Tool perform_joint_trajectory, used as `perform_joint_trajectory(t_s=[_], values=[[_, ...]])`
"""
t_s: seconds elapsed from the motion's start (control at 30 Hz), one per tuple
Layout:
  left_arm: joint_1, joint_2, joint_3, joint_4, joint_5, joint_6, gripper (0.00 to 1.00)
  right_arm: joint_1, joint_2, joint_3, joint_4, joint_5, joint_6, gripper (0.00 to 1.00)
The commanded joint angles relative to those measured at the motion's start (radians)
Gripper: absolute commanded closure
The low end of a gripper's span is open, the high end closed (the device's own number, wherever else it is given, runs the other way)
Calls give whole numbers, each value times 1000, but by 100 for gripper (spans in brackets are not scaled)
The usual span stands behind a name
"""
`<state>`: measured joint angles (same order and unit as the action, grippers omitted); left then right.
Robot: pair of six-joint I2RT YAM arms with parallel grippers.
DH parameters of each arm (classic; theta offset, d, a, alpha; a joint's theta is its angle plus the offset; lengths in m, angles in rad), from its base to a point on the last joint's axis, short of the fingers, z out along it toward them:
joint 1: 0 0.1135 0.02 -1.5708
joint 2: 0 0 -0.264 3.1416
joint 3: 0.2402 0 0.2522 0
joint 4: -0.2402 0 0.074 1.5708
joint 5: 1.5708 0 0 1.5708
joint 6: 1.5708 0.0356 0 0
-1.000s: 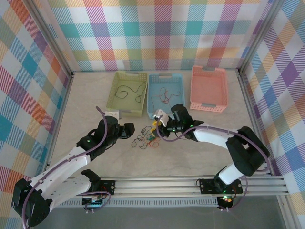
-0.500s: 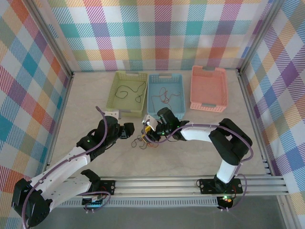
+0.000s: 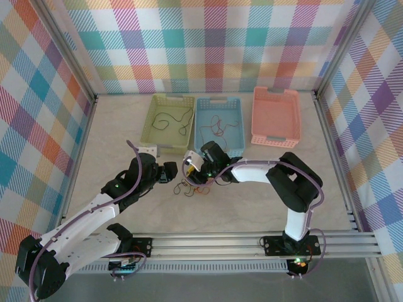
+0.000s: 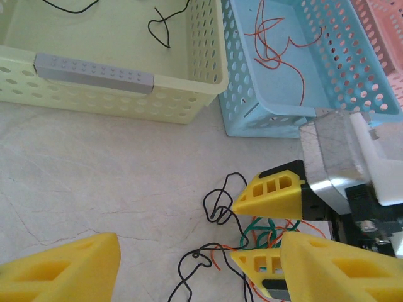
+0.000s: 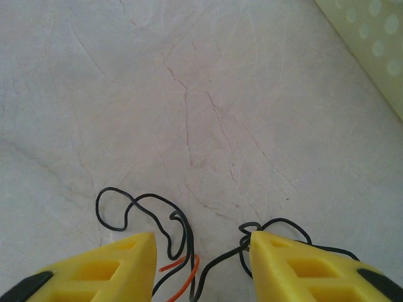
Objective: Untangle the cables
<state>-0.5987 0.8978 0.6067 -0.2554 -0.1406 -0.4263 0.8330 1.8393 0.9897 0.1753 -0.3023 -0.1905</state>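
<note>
- well above the table (image 3: 113, 135), on the near side of the green basket (image 4: 189, 88): the left gripper (image 4: 200, 264), jaws spread wide, nothing gripped between them
- reaching across from the right: the right gripper (image 4: 242, 230), just beside the left one, tips pointing toward it; jaws part-way apart, with a clear gap between the yellow fingers (image 5: 107, 267)
- the cables (image 3: 189, 187) lie in a loose tangle on the table, in front of where the green basket meets the blue basket (image 4: 271, 119), right at the right gripper's tips
- seen from the left arm's wrist: a green strand (image 4: 261, 228) and an orange strand (image 4: 277, 236) bunch between the right gripper's two fingers; black loops (image 4: 217, 211) spill past the tips toward the left
- seen from the right arm's wrist: black strands and a short orange piece lie flat on the stone-patterned surface in the gap between the fingers; as far as I can see neither finger clamps them
- a black cable (image 4: 158, 36) lies on its own in the green basket, loosely curled on the floor
- an orange-red cable (image 4: 272, 56) lies loose in the blue basket
- the pink basket (image 3: 276, 116) stands at the right end of the row, well apart from both grippers
</note>
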Motion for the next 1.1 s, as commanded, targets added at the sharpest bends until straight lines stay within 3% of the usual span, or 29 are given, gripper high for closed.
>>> perform_joint_trajectory(t_s=[0.0, 0.27, 0.53, 0.77, 1.07], values=[[7, 1, 33, 14, -8, 12, 32, 9, 17, 24, -31, 27, 3, 57], [7, -3, 31, 14, -13, 12, 32, 23, 32, 41, -56, 40, -18, 71], [7, 3, 33, 11, -12, 11, 32, 23, -25, -22, 32, 7, -30, 100], [7, -10, 23, 32, 19, 24, 32, 23, -172, -122, 150, 10, -7, 100], [7, -39, 19, 80, 163, 63, 32, 18, -397, -219, 156, 3, 44, 100]])
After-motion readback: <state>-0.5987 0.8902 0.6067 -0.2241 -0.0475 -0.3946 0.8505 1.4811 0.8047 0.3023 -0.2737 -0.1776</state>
